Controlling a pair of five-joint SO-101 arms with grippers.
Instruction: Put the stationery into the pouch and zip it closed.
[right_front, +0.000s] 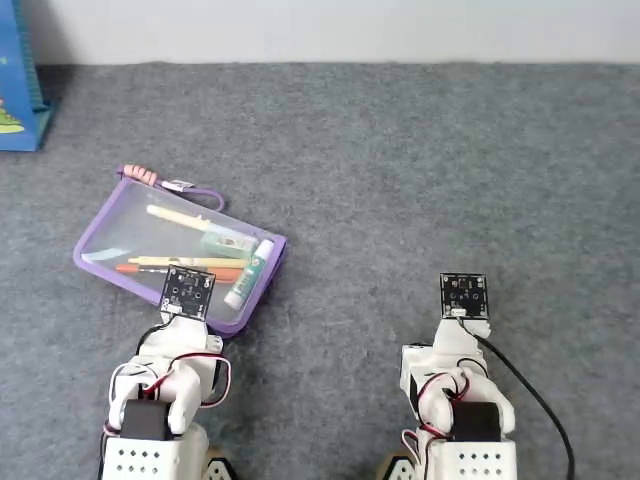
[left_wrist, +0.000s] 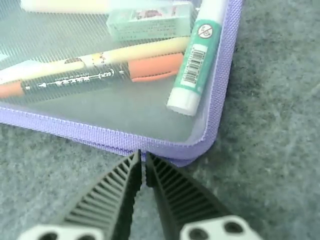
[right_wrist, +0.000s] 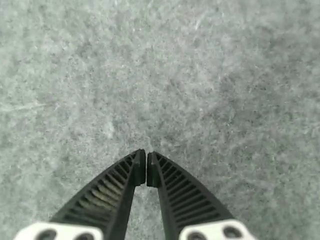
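Grey carpet (right_front: 400, 180); clear purple-edged pouch (right_front: 112, 235) holds pens (right_front: 185, 262), glue stick (right_front: 248, 272)

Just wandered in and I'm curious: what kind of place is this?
Probably a small robotics test bench: two little robot arms sit side by side on a grey felt-covered table, with a purple pouch of pens before one.

Purple-edged clear mesh pouch (right_front: 110, 235), grey carpet (right_front: 420, 170)
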